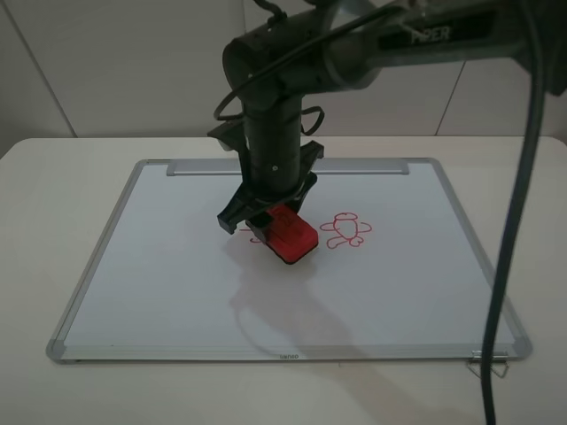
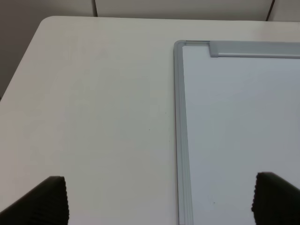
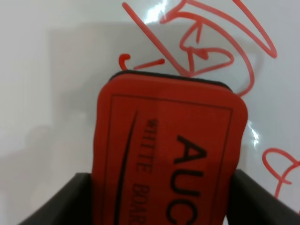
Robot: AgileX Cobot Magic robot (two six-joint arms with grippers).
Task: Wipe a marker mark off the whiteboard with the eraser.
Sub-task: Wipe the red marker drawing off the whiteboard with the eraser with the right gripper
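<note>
The whiteboard (image 1: 177, 283) lies flat on the table. My right gripper (image 1: 275, 221) reaches down over its middle, shut on the red eraser (image 1: 291, 235). The right wrist view shows the eraser (image 3: 168, 154) with dark lettering, held between both fingers (image 3: 61, 201), its black felt edge right at the red angular marker mark (image 3: 201, 47). In the exterior view most of that mark (image 1: 257, 236) is hidden behind the gripper. I cannot tell whether the felt touches the board. My left gripper (image 2: 161, 206) is open over the table beside the whiteboard (image 2: 234, 131).
A red rounded cartoon figure (image 1: 345, 232) is drawn just right of the eraser; part of the figure (image 3: 281, 168) shows in the right wrist view. The silver tray strip (image 1: 288, 167) runs along the board's far edge. A binder clip (image 1: 492, 361) sits at the near right corner.
</note>
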